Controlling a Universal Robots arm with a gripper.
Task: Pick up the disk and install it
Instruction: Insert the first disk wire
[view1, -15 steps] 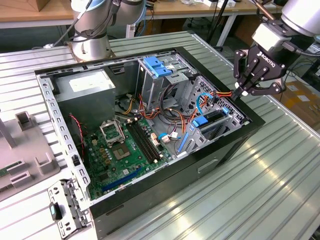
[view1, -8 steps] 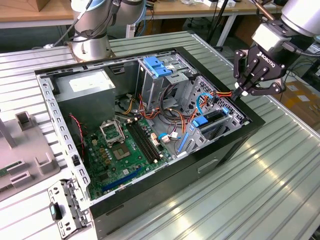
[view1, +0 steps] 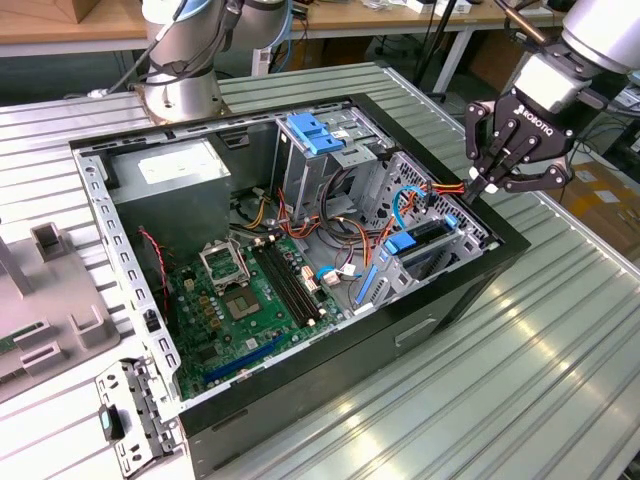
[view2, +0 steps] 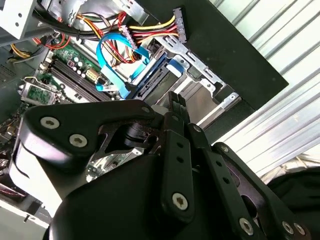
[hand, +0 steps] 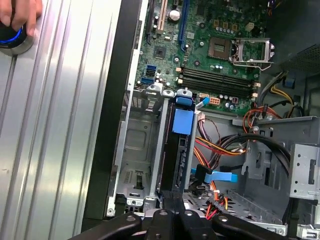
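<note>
Here, hand (view1: 484, 183) angled downward, fingers together, near slotted disk (hand: 178, 155)

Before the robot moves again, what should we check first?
1. Disk in its slot: ok. It stands on edge in the cage, next to an empty slot.
2. Fingers free: ok. They are shut and hold nothing, just over the disk.
3. Disk pushed all the way in: cannot tell.
4. Cables out of the way: cannot tell. The red and orange ones run close beside the disk and the fingers.
5. Person's hand away from the case: ok. It rests on a button out on the table.
</note>
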